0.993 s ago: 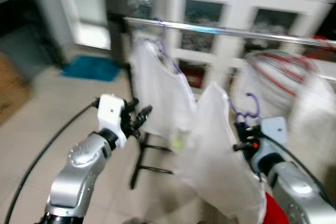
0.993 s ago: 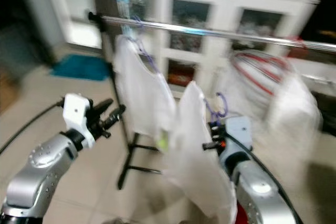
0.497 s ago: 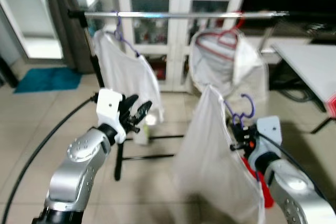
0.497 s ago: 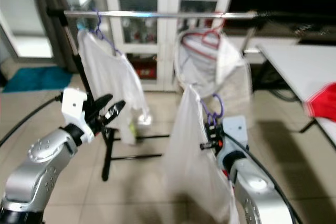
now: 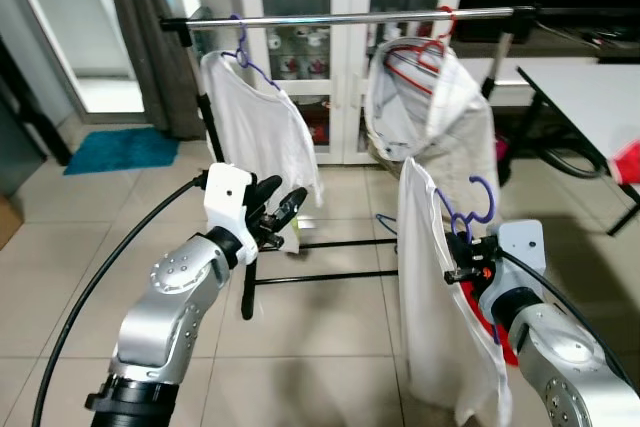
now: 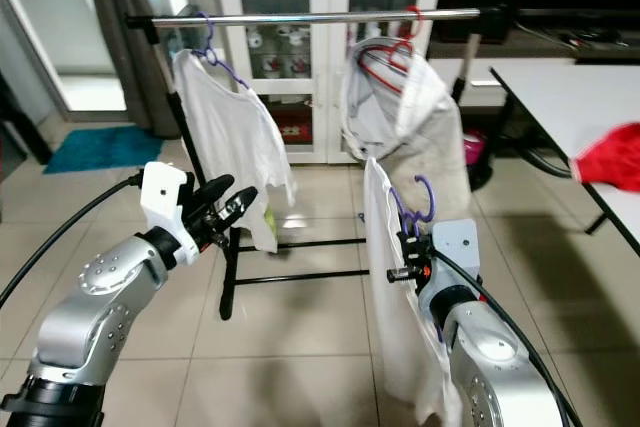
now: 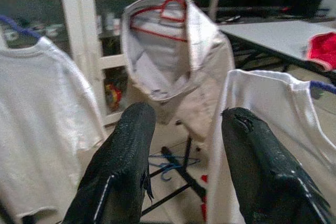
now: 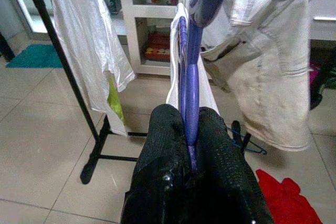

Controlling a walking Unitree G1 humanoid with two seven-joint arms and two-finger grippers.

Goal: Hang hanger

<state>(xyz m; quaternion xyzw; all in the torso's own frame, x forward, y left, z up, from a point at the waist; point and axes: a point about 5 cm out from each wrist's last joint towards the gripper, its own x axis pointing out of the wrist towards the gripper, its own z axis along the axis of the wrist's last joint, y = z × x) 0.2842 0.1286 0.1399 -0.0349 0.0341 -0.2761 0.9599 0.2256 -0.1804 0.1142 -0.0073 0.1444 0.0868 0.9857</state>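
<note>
My right gripper [image 5: 462,262] is shut on a purple hanger [image 5: 470,213] that carries a white garment [image 5: 430,327]; the hook points up, well below the silver clothes rail [image 5: 340,17]. In the right wrist view the black fingers [image 8: 163,145] pinch the purple hanger [image 8: 190,77] between them. On the rail hang a white T-shirt on a purple hanger [image 5: 258,127] at the left and beige shorts on a red hanger [image 5: 440,97] at the right. My left gripper [image 5: 280,209] is raised and open, holding nothing, in front of the T-shirt.
A white glass-door cabinet [image 5: 350,47] stands behind the rack. The rack's black foot [image 5: 300,277] crosses the tiled floor. A grey table [image 5: 590,87] with a red cloth [image 6: 610,167] is at the right. A blue mat [image 5: 120,147] lies at the left; red cloth [image 8: 286,203] on the floor.
The camera has swung and steadied, so the rack now sits centred and sharp. My right gripper still holds the purple hanger with the garment; the left gripper stays open and raised.
</note>
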